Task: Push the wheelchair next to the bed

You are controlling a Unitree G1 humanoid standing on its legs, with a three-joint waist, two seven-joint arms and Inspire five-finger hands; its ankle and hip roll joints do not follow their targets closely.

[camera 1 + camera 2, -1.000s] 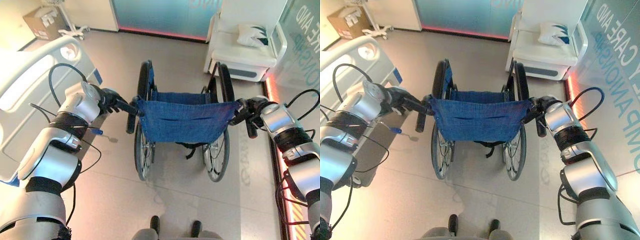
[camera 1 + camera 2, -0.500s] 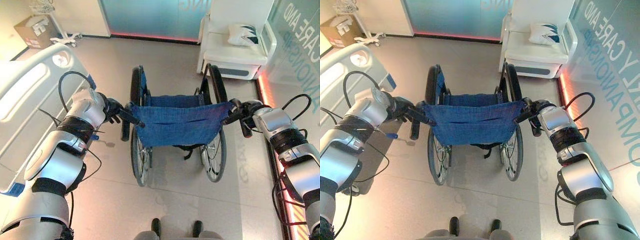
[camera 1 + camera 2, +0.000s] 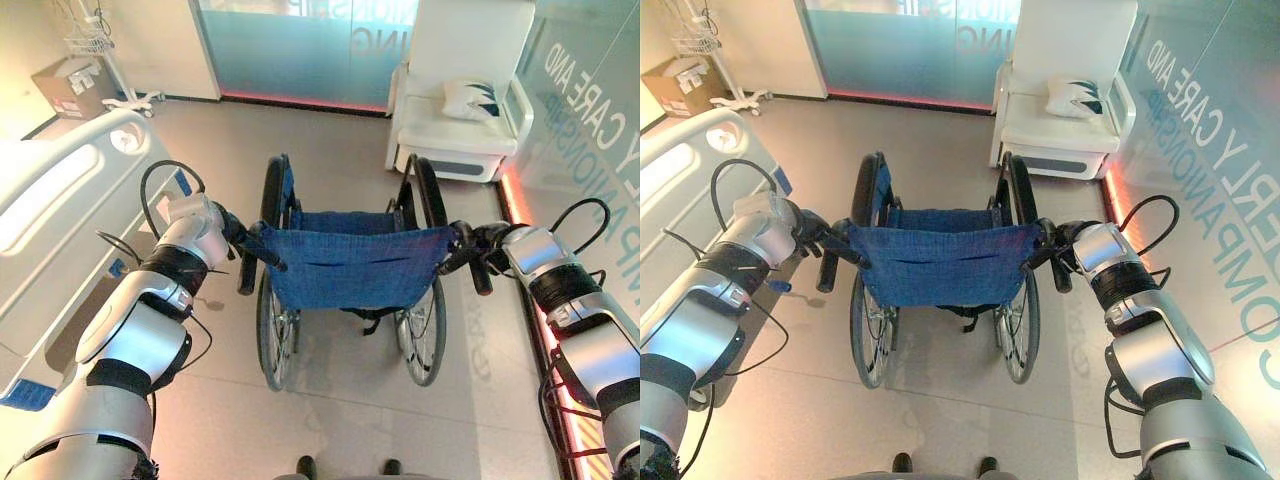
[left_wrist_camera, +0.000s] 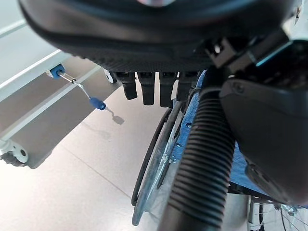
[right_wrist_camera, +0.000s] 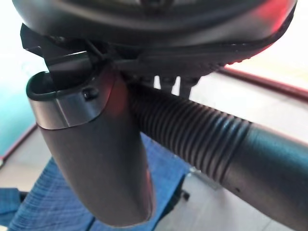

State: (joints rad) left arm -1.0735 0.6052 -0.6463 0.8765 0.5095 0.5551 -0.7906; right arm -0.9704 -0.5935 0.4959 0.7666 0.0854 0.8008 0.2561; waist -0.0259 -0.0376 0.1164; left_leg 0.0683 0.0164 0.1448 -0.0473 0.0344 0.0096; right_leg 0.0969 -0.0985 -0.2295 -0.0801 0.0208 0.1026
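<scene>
Wheelchair, black-framed with a blue cloth backrest (image 3: 350,265), stands at the centre of the left eye view on the grey floor (image 3: 340,400), its big spoked wheels to either side of the seat. White hospital bed with moulded side rail (image 3: 60,200) runs along the left edge, just beside the wheelchair's left wheel but apart from it.

Left hand (image 3: 228,232), left of centre: fingers open and straight beside the black ribbed left push handle (image 4: 202,163), thumb straight along its other side in the left wrist view.

Right hand (image 3: 483,246), right of centre: fingers and thumb open on either side of the black ribbed right push handle (image 5: 192,132).

White armchair with a white and dark patterned cushion (image 3: 460,100) sits upper right, beyond the wheelchair. Brown cardboard box (image 3: 70,85) at upper left, by the wall.
</scene>
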